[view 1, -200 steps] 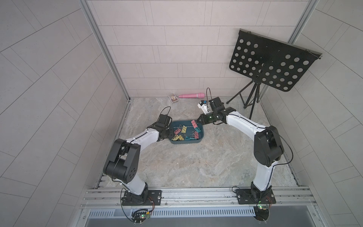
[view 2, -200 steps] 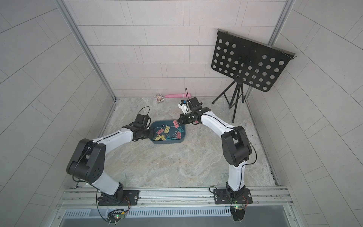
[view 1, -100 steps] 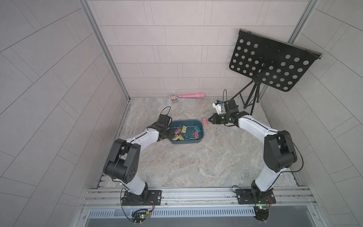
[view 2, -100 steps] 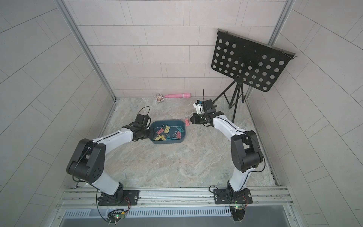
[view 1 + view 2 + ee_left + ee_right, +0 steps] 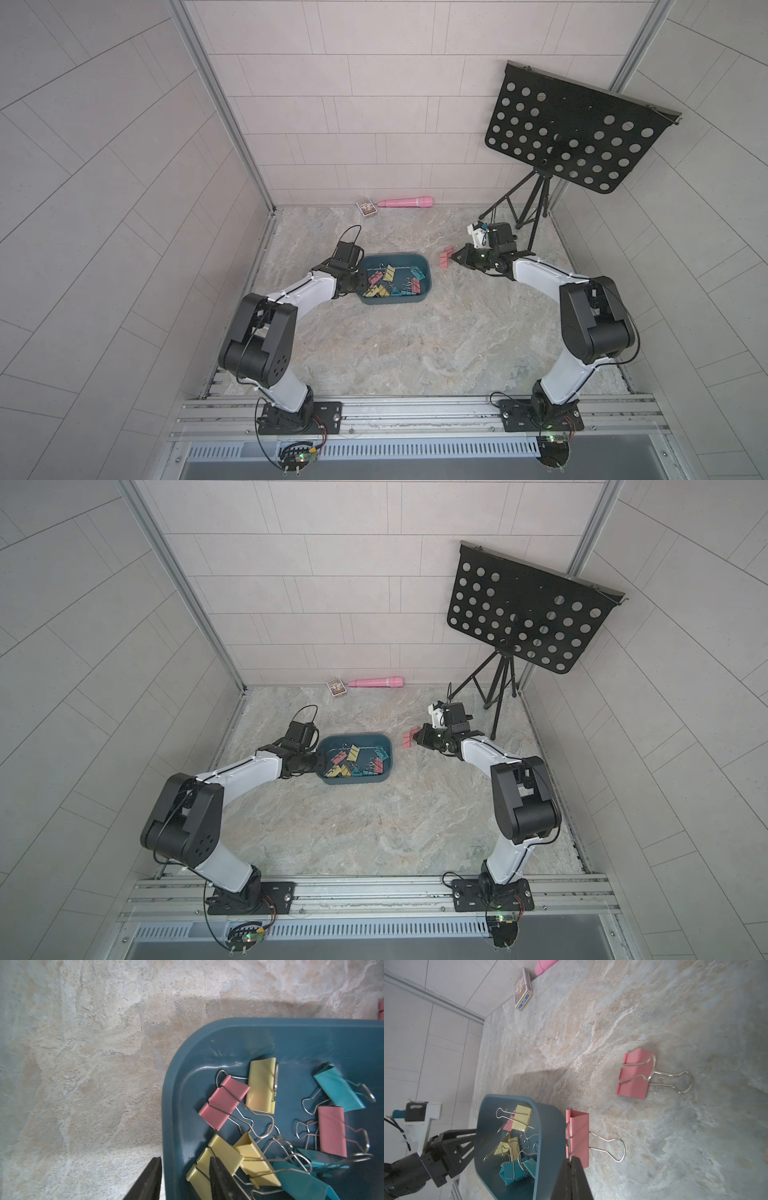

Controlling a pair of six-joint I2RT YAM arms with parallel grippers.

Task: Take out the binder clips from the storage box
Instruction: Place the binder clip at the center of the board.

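Small printed card box (image 5: 367, 207) just beside pink cylinder (image 5: 405, 202) at back wall; black perforated music stand (image 5: 577, 137) on back-right of marbled counter (image 5: 395, 340).

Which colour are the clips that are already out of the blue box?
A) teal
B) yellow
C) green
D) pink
D: the lying clip on the table and the held clip in the right gripper are both pink, and both are outside the storage box.
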